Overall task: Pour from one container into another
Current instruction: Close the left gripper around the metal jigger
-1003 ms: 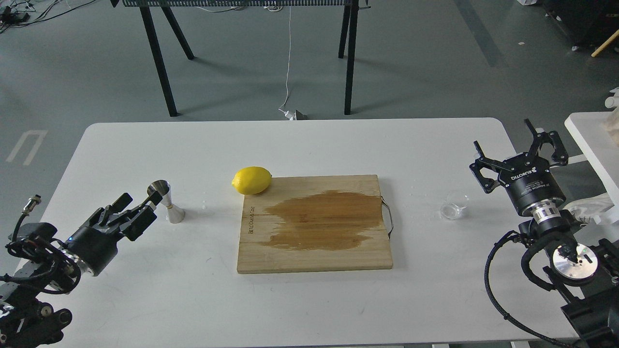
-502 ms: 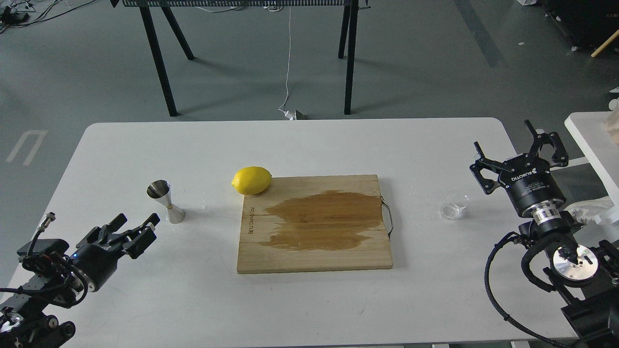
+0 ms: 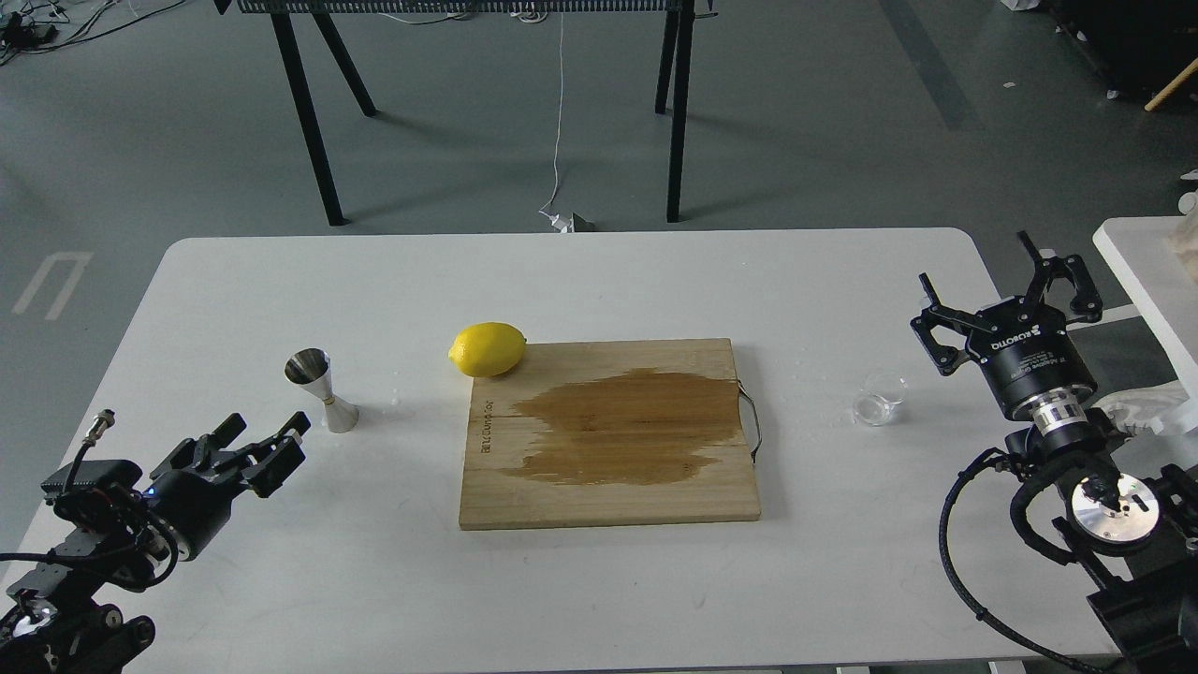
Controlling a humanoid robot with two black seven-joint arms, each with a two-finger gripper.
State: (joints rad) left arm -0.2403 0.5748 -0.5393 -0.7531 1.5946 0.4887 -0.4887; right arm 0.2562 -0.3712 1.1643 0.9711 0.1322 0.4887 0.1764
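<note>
While both arms hang apart from the work, a steel jigger [image 3: 321,391] stands upright near the white desk's [image 3: 580,281] left side, its upper cone showing a dark hollow whose contents cannot be told. A small clear glass cup [image 3: 880,398] sits well apart at the right, looking empty. Between them lies a wooden cutting board [image 3: 608,496] with a wide wet stain, a lemon [image 3: 488,349] at its far-left corner. Left claw [image 3: 258,447] hovers near the jigger, fingers parted, holding nothing; right claw [image 3: 1011,290] is spread wide beside the cup.
</note>
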